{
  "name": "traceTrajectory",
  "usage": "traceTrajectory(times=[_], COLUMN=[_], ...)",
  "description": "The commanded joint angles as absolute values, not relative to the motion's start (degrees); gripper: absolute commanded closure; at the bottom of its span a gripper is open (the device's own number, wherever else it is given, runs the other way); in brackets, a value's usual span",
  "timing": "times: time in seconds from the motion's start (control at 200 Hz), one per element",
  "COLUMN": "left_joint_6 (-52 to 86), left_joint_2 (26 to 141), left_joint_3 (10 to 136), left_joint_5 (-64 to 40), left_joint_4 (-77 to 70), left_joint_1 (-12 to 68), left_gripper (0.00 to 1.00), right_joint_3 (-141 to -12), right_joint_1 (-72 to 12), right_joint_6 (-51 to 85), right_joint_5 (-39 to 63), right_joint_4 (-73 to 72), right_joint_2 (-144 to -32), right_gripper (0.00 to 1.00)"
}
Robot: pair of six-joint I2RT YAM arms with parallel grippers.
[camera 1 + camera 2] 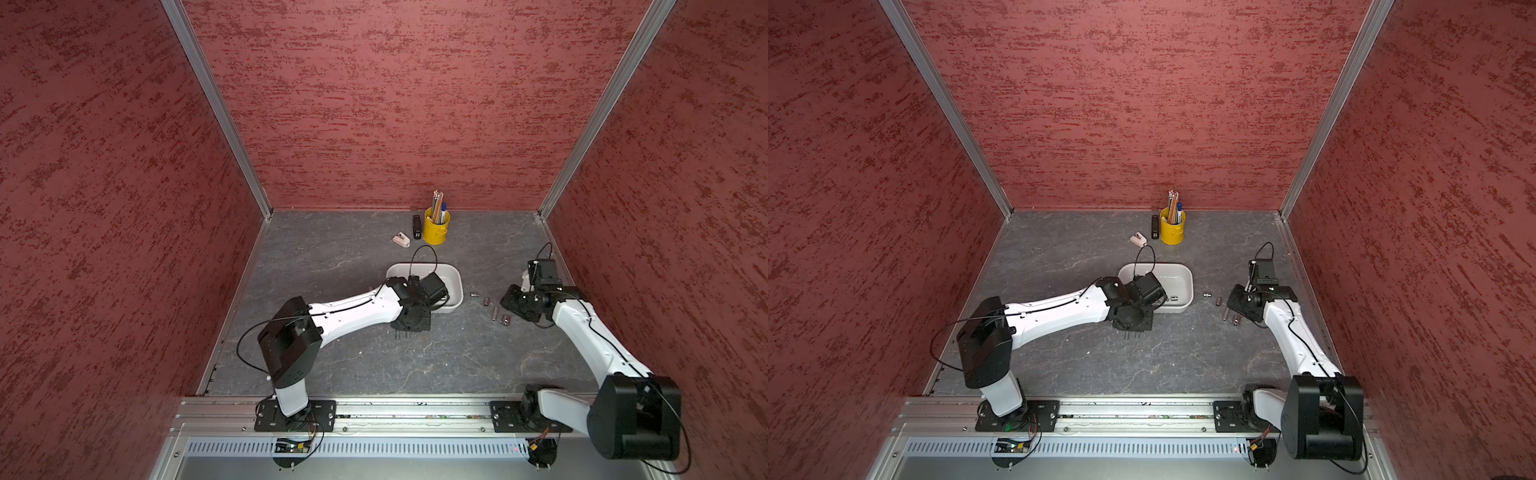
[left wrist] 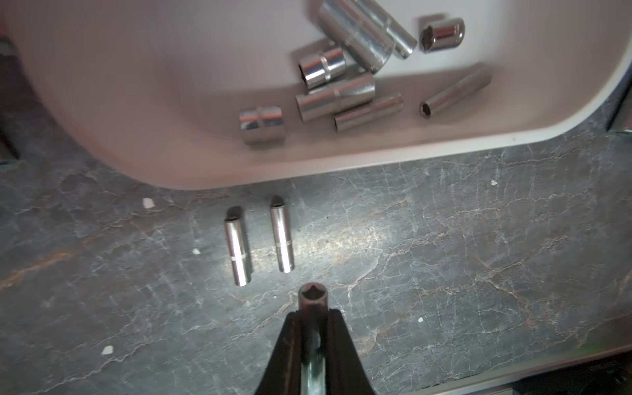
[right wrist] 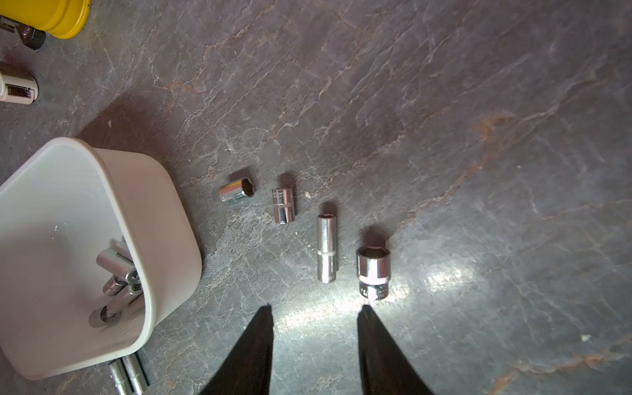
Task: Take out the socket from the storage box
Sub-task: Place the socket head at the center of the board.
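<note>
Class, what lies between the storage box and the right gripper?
Four loose sockets lie there in a row; the right wrist view and both top views show them.

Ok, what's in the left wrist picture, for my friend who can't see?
The left jaws are shut on a shiny socket, its open end facing the camera, with the grey stone table beyond. Two thin sockets lie side by side on the table just outside the white storage box, which holds a pile of more sockets.
</note>
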State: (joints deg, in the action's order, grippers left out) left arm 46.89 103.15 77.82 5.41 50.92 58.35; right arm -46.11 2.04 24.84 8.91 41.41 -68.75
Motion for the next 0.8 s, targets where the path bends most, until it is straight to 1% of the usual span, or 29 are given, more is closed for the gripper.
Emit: traceTrajectory(times=[0.0, 0.18, 0.491, 0.631, 0.731, 0.792], left_joint_6=[50.2, 51.5, 52.6, 53.0, 53.2, 53.3], left_joint_2=[107.8, 113.2, 115.6, 116.7, 117.3, 117.6], left_joint_3=[80.3, 83.4, 83.1, 83.0, 82.8, 82.9], left_joint_5=[6.8, 10.8, 11.0, 11.6, 11.1, 11.1], left_joint_4=[47.8, 48.9, 47.8, 47.8, 47.2, 47.2], left_joint_1=[59.9, 60.8, 60.0, 59.9, 59.7, 59.6], left_gripper=[1.0, 1.0, 1.0, 0.94, 0.92, 0.88], right_joint_3=[-46.0, -45.8, -45.7, -45.7, -45.7, -45.7], right_joint_1=[2.3, 2.2, 2.2, 2.2, 2.2, 2.2], right_joint_6=[24.3, 24.3, 24.3, 24.3, 24.3, 24.3], right_joint_5=[9.6, 9.9, 9.8, 9.8, 9.9, 9.9], right_joint_4=[40.3, 40.3, 40.3, 40.3, 40.3, 40.3], right_joint_2=[-69.0, -68.8, -68.8, -68.8, -68.9, -68.8], right_gripper=[0.56, 0.56, 0.56, 0.56, 0.56, 0.56])
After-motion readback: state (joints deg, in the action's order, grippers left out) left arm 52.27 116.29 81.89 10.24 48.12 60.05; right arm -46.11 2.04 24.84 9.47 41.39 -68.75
